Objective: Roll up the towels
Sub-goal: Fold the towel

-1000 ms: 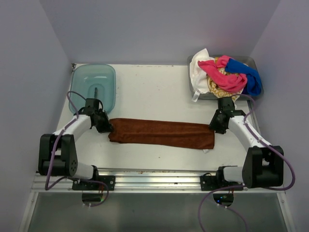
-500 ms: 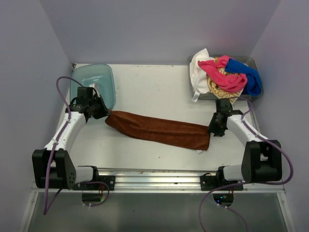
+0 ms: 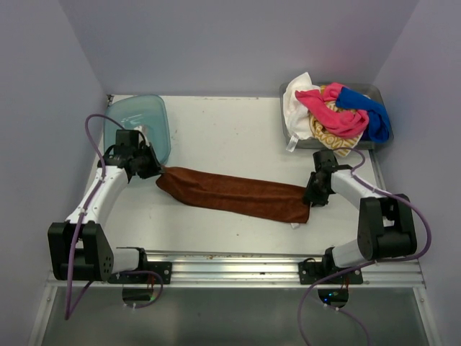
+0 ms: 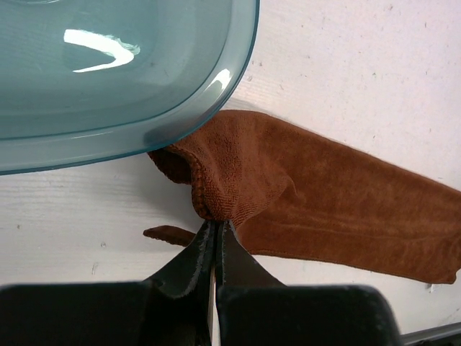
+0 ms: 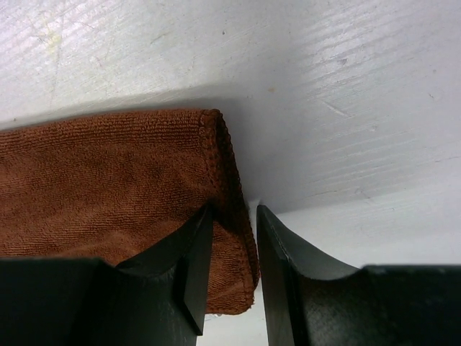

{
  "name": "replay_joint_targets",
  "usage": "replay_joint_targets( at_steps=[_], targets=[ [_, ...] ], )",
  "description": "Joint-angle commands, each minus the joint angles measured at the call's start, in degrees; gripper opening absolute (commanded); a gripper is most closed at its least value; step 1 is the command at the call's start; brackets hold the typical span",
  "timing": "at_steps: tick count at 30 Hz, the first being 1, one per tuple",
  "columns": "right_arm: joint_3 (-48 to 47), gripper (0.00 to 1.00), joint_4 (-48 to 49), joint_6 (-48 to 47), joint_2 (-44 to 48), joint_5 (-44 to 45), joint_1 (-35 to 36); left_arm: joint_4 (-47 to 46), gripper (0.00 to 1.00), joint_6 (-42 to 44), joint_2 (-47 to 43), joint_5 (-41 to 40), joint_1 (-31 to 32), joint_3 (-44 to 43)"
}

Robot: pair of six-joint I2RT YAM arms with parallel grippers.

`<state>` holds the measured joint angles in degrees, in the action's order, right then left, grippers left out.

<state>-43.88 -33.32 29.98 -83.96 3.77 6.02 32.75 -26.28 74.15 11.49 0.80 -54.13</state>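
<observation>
The top external camera looks down from above and behind the arm bases and takes in the whole table (image 3: pixel 230 130). The left wrist camera sits low and close, facing the left end of the rust-brown towel (image 4: pixel 324 194) and the rim of the teal tray (image 4: pixel 216 94). The right wrist camera, nearer still, faces the towel's right end. All three views share this towel.
</observation>
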Motion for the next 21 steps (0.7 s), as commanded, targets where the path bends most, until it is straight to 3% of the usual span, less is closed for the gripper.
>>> replay_joint_targets(
  at_steps=[1, 7, 21],
  targets=[
    [0.02, 0.34, 2.12, 1.31, 1.17, -0.43, 0.39, 0.39, 0.0, 1.76, 0.55, -1.11, -0.01, -1.25],
    [-1.03, 0.34, 2.12, 1.75, 0.64, -1.92, 0.92, 0.73, 0.0, 1.5, 3.54, -6.71, -0.09, -1.33],
    [-2.0, 0.34, 6.95, 6.76, -3.57, -5.53, 6.81, 1.0, 0.0, -0.17, 15.58, -15.35, -2.38, -14.6]
  ],
)
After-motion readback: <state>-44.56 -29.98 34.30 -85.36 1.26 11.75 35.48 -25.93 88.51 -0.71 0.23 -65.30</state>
